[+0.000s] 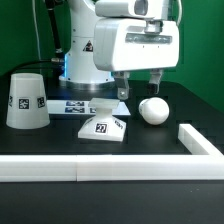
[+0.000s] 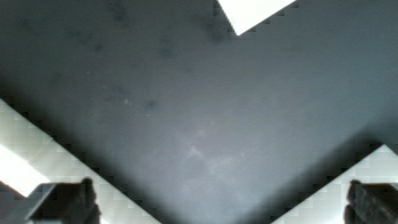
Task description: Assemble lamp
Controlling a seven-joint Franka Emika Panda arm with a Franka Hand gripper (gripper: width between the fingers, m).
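Observation:
The tapered white shade stands at the exterior view's left, mouth down, tags on its side. The low angular base lies in the middle of the dark table, a tag on its front face. The round bulb lies to the right of the base. My gripper hangs open above the table, behind the base and bulb, holding nothing. In the wrist view its two dark fingertips stand wide apart over bare dark table, with a white corner at the frame edge.
Long white rail bars run along the table's front edge and turn back at the right. The marker board lies behind the base, near the robot's foot. White rail strips cross the wrist view's corners.

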